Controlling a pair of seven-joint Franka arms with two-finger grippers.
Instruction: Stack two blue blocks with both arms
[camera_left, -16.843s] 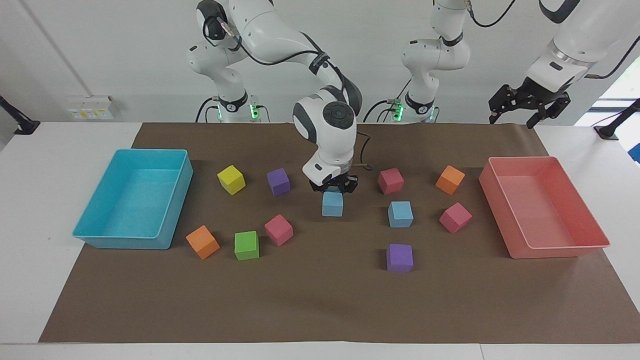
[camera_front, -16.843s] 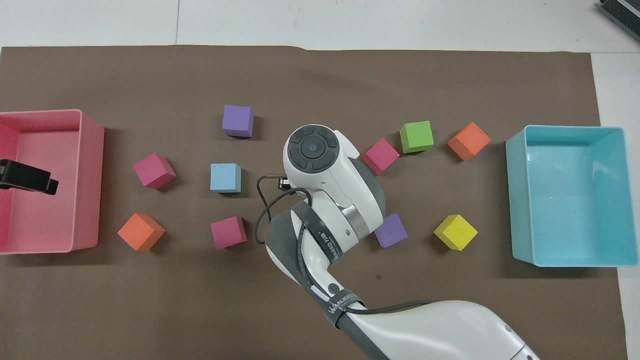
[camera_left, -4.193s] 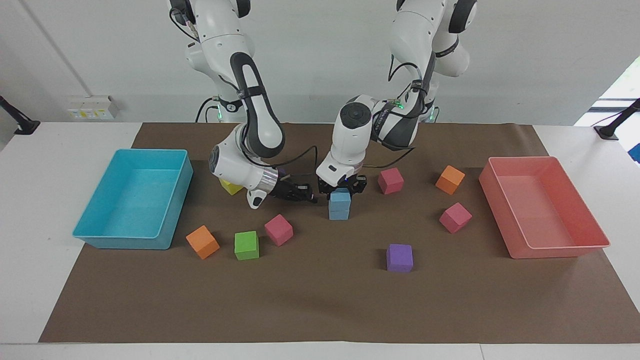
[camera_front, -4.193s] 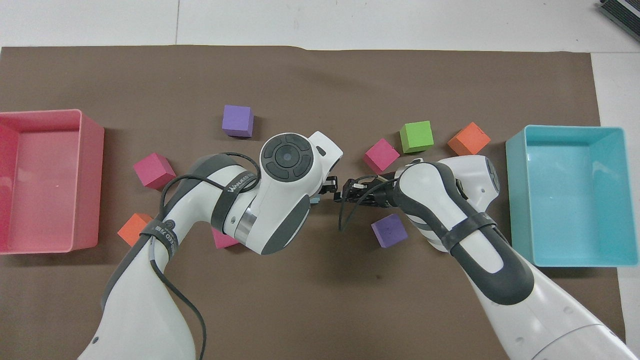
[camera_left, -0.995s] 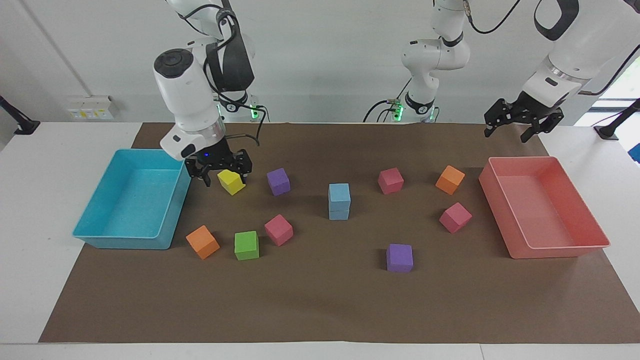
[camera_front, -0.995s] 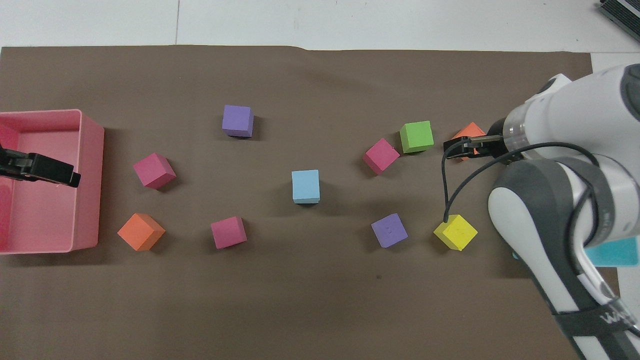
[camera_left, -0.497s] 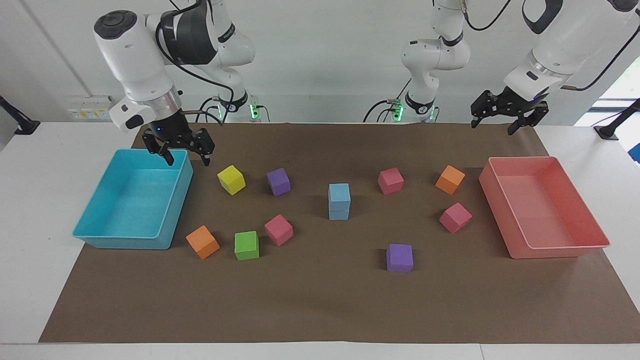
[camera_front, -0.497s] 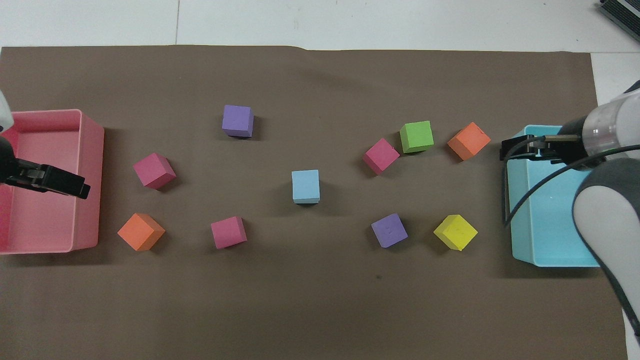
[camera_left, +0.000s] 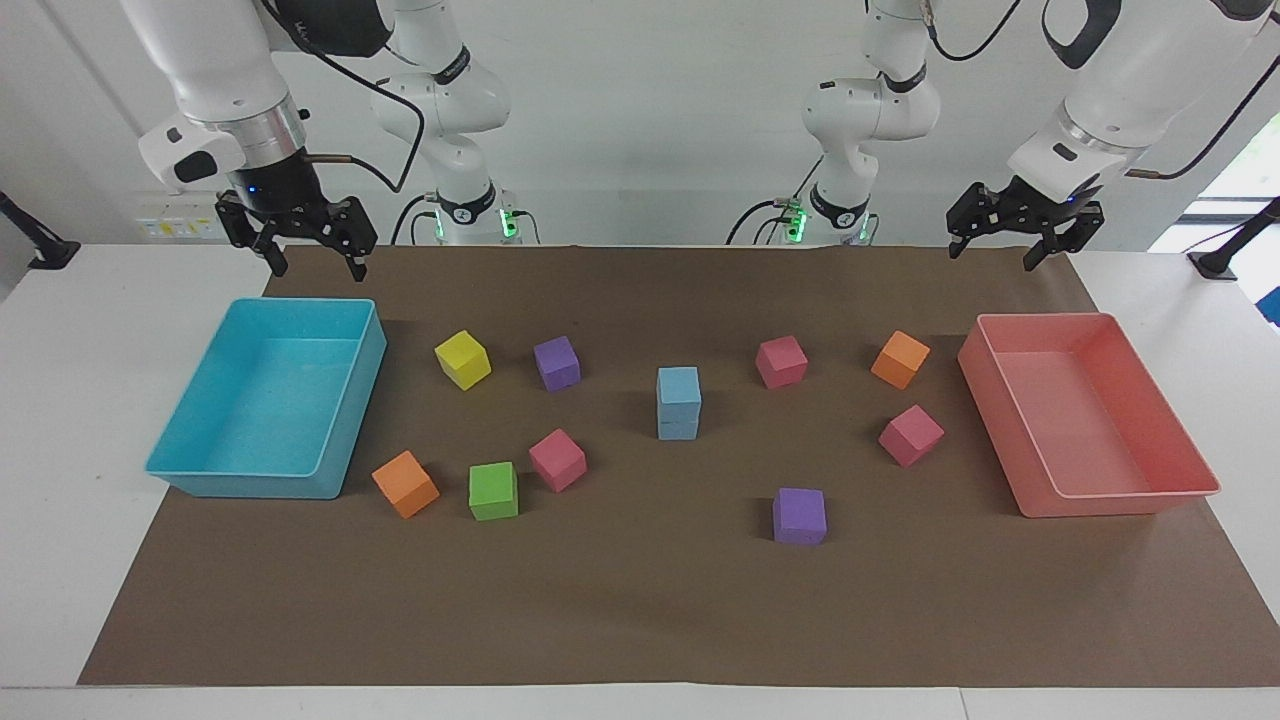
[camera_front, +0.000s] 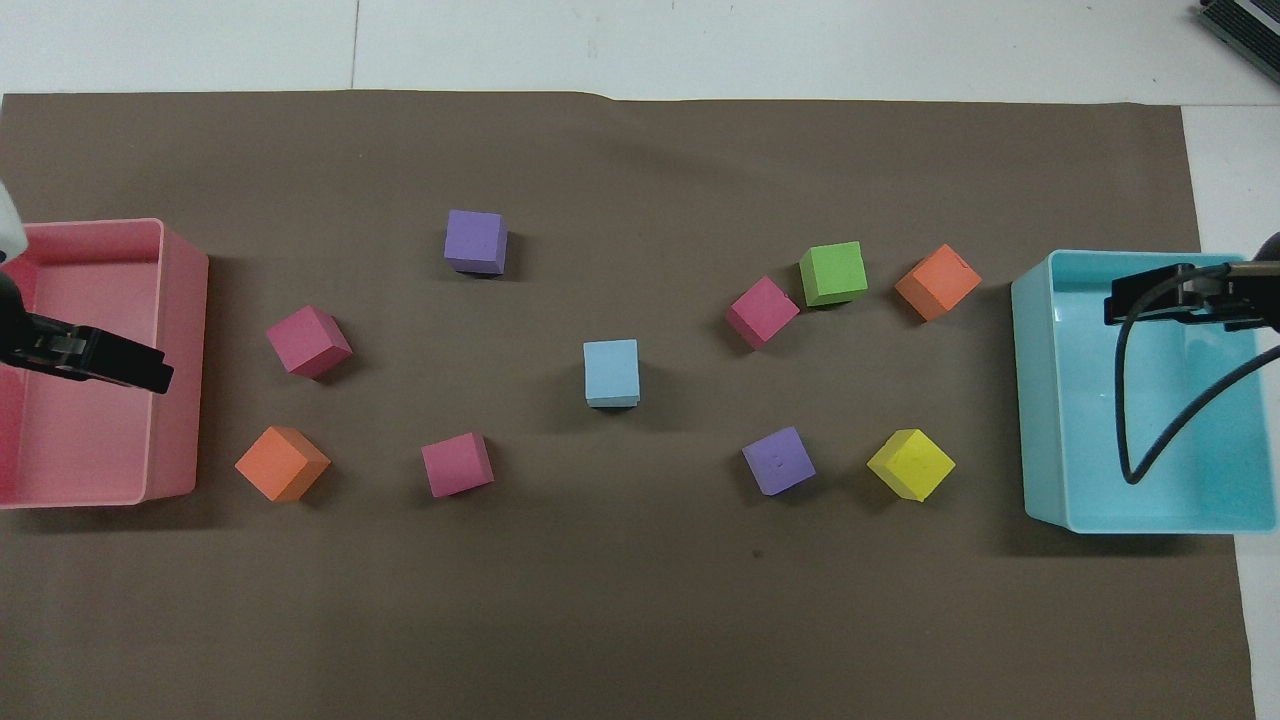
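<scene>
**Blue blocks stacked mid-tabletop, both hands raised and open**

Stack of two blue blocks (camera_left: 679, 402) stands at the middle of the brown mat (camera_left: 640, 620), one cube squarely on the other, free of both hands.

Going from the right arm's end of the tabletop (camera_left: 60, 420) toward the left arm's: the right hand (camera_left: 297, 248) hangs in the air over the turquoise tray (camera_left: 190, 470), its fingers spread apart and holding nothing. Beside the tray lie a yellow cube (camera_left: 462, 359) and a purple cube (camera_left: 557, 362), and farther from the robots an orange cube (camera_left: 405, 484), a green cube (camera_left: 493, 491) and a pink cube (camera_left: 557, 459). After the blue stack comes a second purple cube (camera_left: 799, 515), farther from the robots than the stack, then a pink cube (camera_left: 781, 361) and an orange cube (camera_left: 900, 359) nearer the robots, with another pink cube (camera_left: 911, 435) beside the orange one, farther from the robots. The left hand (camera_left: 1024, 232) hangs over the inner side of the pink tray, fingers apart and empty.
</scene>
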